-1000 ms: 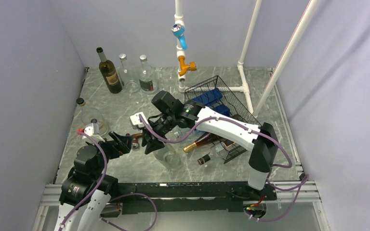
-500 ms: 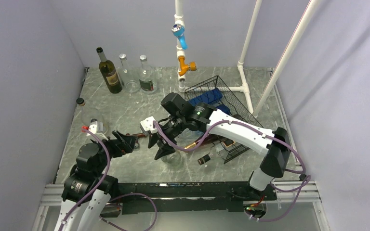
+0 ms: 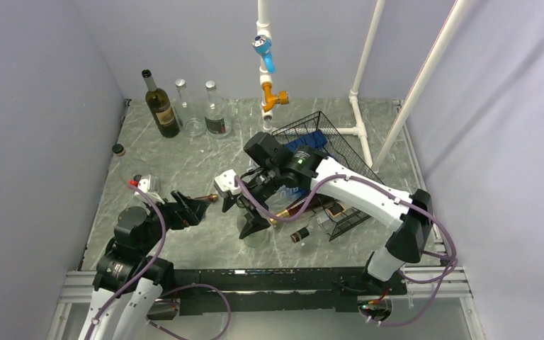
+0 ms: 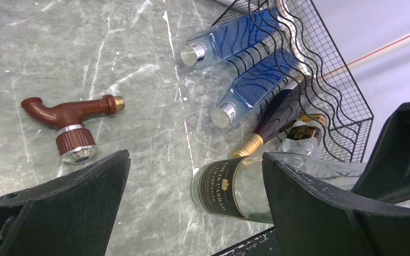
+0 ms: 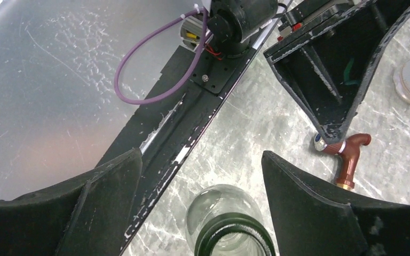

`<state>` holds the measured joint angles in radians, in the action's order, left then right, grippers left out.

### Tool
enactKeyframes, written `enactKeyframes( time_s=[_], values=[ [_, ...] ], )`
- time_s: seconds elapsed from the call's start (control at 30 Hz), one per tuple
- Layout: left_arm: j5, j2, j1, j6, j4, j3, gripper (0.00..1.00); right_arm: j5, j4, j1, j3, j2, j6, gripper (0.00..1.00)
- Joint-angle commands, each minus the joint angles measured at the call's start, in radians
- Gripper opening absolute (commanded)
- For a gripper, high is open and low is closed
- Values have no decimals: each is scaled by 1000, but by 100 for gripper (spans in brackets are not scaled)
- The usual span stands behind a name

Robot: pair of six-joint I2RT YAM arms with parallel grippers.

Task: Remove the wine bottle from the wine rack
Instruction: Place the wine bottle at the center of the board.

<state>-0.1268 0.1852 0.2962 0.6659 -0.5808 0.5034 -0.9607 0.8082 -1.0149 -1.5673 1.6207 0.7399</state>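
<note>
The wine bottle [image 4: 235, 189], clear glass with a black and gold label, stands upright on the marble table [image 3: 184, 163], just in front of the wine rack [image 3: 340, 152]. My right gripper [image 3: 241, 216] is at its neck end, open; in the right wrist view the bottle [image 5: 227, 224] is between the fingers, which stand clear of the glass. My left gripper [image 3: 195, 209] is open and empty a short way to the left, facing the bottle. The black wire rack [image 4: 331, 80] holds two blue bottles [image 4: 256, 80] and a dark bottle with a gold neck [image 4: 269, 125].
A brown tap [image 3: 202, 200] lies between the two grippers. The dark-capped neck of a clear bottle [image 3: 299, 234] sticks out at the front of the rack. A dark bottle [image 3: 159, 106] and two clear ones [image 3: 216, 113] stand at the back left. The white pipe frame [image 3: 365, 64] rises behind the rack.
My right gripper has opened and let go of the clear wine bottle, which now rests on the table. That arm has drifted right. The left gripper has edged right.
</note>
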Motion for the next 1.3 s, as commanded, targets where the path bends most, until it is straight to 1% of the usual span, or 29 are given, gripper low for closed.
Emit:
enactKeyframes(
  time_s=[0.0,0.3,0.67,0.8,1.07,1.27],
  values=[
    [-73,14,1,-18,82,4,99,-49,54,22,-70,-62,49,86],
    [-157,36,1,-25,135,0,99,-83,44,86,-50,-90,46,88],
    [-273,73,1,-46,208,15,99,-177,76,177,-112,-115,29,89],
    [-305,91,1,-51,223,27,99,-199,84,224,-107,-137,32,89],
    [-370,124,1,-61,246,56,99,-294,59,359,-1,-218,49,92],
    [-424,137,4,-66,270,80,99,-350,21,460,150,-275,85,96]
  ],
)
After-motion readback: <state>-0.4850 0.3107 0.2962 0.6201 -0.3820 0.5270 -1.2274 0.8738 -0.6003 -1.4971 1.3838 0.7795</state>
